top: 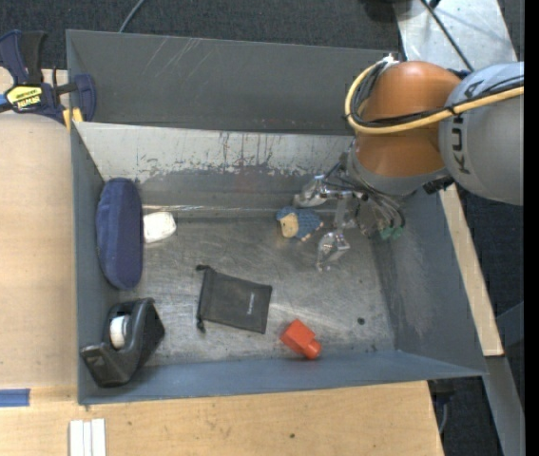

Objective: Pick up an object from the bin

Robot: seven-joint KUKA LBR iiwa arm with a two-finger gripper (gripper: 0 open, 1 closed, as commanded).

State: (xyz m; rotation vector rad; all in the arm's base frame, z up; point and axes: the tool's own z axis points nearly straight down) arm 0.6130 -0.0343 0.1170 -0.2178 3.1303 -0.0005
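— Camera view: the gripper [334,243] is hanging low near the bin's back wall [250,155], just beside a small tan-and-blue thing [293,223]. It looks like the approach step, and next it is needing to settle over that thing.
— Spread or pinching?
— It is looking spread; the orange wrist cover [402,122] is leaving the fingers in view.

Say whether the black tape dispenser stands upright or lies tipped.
Upright: the black tape dispenser stands on its base, the roll's narrow edge turned upward.

You see a blue pouch [120,232] just beside a white lump [159,226], a black tape dispenser [125,342] below, a flat black wallet [235,304], a red block [300,339].
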